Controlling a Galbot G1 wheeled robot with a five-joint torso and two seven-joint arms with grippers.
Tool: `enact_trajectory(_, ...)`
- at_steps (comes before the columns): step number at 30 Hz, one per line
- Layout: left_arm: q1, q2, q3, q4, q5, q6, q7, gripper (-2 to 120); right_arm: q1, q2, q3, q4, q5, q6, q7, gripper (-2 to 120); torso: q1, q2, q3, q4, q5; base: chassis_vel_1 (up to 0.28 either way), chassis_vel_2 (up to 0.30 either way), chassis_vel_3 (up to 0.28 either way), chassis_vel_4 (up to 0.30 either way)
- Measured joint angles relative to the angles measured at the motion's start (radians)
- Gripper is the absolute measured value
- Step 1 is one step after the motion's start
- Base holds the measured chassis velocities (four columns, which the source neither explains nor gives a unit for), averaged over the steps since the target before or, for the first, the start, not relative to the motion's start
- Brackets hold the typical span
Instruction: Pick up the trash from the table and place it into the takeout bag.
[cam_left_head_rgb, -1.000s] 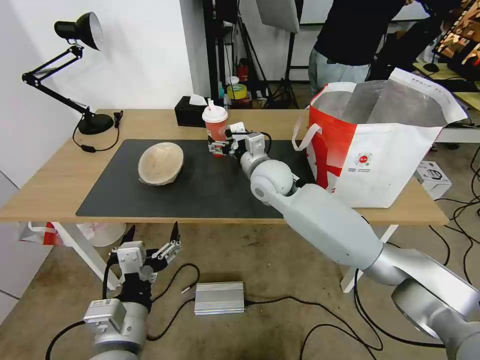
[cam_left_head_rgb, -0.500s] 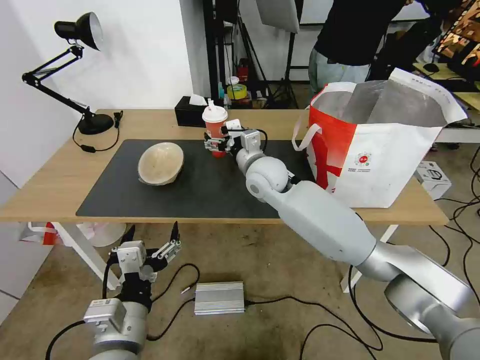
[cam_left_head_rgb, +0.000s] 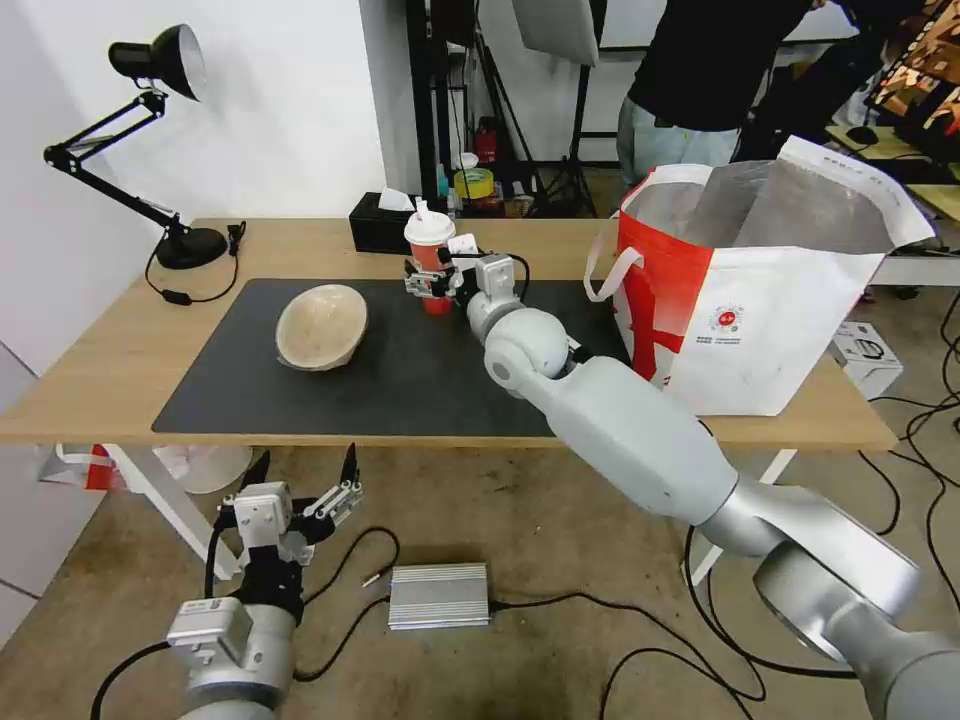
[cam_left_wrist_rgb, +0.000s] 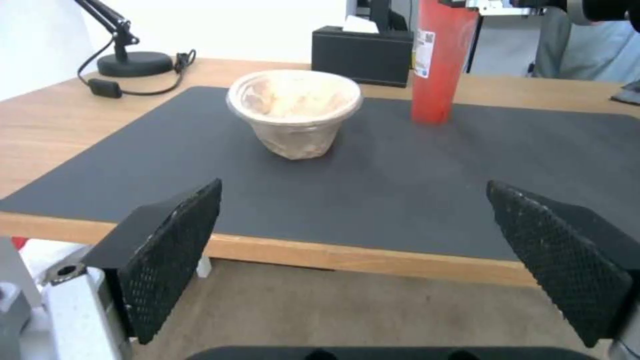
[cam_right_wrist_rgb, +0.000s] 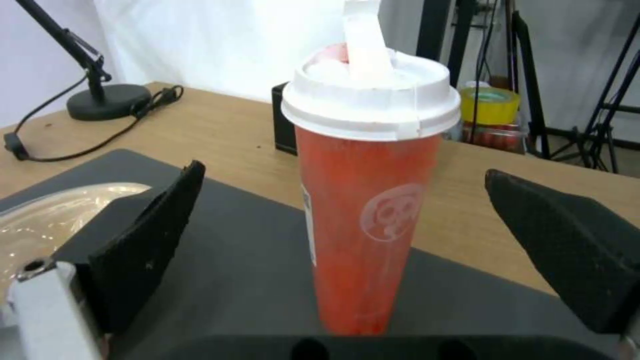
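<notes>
So the right hand (cam_left_head_rgb: 424, 284) is reaching over the worktop (cam_left_head_rgb: 120, 350) with its fingers spread wide, one on each side of the red paper cup (cam_left_head_rgb: 431, 262), not squeezing it. The cup stands upright on the dark mat (cam_left_head_rgb: 400, 390). The beige pulp bowl (cam_left_head_rgb: 321, 326) sits nearby on the mat, and the takeout bag (cam_left_head_rgb: 760, 290) stands open at the worktop's right end. The left hand (cam_left_head_rgb: 300, 480) hangs low below the worktop edge, also wide open.
</notes>
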Motion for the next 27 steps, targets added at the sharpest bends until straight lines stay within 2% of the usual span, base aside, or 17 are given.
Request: enact_trajectory(27, 0.001, 0.000, -0.002, -0.001, 0.002, 0.000, -0.001, 98, 0.018, 0.053, 0.016, -0.110, -0.014, 0.032, -0.036, 100, 0.000, 0.000, 0.000, 0.0000, 0.0000, 0.000, 0.000, 0.000, 0.000)
